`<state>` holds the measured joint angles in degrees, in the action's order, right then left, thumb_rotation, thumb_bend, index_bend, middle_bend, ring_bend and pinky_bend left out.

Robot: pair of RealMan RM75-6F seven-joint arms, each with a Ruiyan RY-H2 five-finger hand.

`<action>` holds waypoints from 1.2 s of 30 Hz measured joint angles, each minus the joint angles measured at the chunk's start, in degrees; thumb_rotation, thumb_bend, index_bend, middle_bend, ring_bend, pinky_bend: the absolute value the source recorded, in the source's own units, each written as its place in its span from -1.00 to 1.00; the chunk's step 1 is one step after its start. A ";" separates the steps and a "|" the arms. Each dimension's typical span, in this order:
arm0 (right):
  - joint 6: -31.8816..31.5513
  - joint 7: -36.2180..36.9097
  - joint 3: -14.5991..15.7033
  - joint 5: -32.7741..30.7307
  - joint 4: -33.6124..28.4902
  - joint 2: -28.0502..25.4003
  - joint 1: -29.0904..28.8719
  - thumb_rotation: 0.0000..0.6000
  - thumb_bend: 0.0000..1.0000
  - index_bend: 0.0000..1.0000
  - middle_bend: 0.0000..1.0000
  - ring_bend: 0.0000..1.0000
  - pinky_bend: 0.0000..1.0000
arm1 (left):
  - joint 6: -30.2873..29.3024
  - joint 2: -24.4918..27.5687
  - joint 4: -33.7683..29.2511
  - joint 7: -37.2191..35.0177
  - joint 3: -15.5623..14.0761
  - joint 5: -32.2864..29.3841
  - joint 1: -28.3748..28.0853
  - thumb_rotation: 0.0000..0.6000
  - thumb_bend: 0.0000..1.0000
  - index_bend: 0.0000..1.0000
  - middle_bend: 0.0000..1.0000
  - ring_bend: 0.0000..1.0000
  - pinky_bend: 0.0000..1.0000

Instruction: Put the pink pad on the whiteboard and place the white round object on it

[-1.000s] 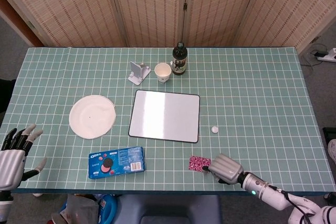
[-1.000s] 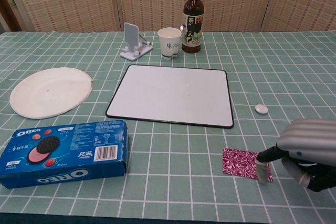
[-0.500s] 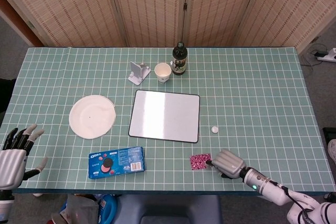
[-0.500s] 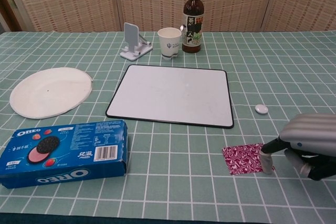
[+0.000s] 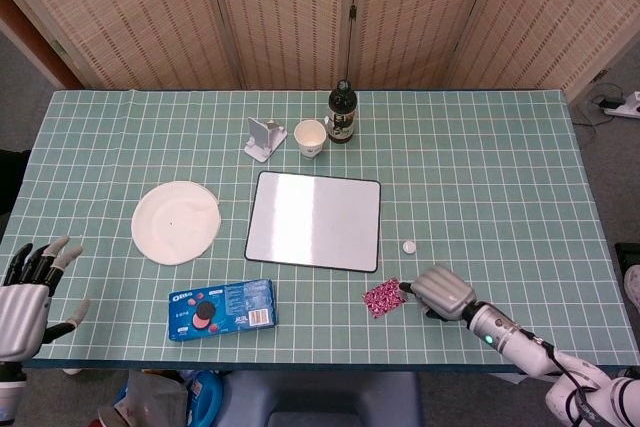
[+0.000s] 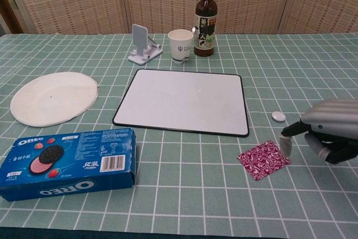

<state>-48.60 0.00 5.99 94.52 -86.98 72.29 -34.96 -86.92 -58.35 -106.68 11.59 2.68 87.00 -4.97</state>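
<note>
**Pad shifted toward whiteboard**

Over the last second the right hand point(image 6: 327, 131), fingers curled, its fingertip on the pink pad point(image 6: 263, 159), has slid and rotated the pad up-frame. It does not grip the pad. Open cloth separates the pad from the whiteboard point(image 6: 184, 101). The white round object point(image 6: 278, 117) lies close by. The left hand point(image 5: 28, 292) idles, spread, lower left.

Bright, even indoor light, soft faint shadows, mild sheen on the whiteboard point(image 5: 315, 220); both views sharp.
</note>
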 measured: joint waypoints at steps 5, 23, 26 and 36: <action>-1.81 -0.90 -1.60 -1.76 -0.69 0.08 0.44 1.00 -0.54 -0.31 0.91 1.00 1.00 | 0.03 -0.08 -0.05 0.07 -0.02 0.14 -0.05 1.00 -0.41 -0.67 -0.81 -0.77 -0.94; -1.27 -10.47 -5.20 -8.43 -3.57 3.99 -0.33 1.00 -1.00 -0.35 0.94 1.00 1.00 | -0.25 -0.30 0.10 -0.30 -0.06 0.24 0.16 1.00 -0.41 -0.67 -0.81 -0.77 -0.94; -0.21 -11.92 -5.19 -9.29 -3.42 4.85 -0.81 1.00 -1.00 -0.35 0.94 1.00 1.00 | -0.30 -0.32 0.19 -0.41 -0.03 0.15 0.21 1.00 -0.41 -0.67 -0.81 -0.77 -0.94; 1.23 -16.18 -5.11 -11.36 -2.40 7.43 -1.75 1.00 -0.95 -0.35 0.94 1.00 1.00 | -0.43 -0.41 0.81 -1.14 -0.20 -0.03 0.52 1.00 -0.41 -0.67 -0.81 -0.77 -0.94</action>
<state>-47.37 -16.18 0.88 83.16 -89.38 79.72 -36.71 -87.35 -58.76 -105.87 10.45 2.48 86.97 -4.45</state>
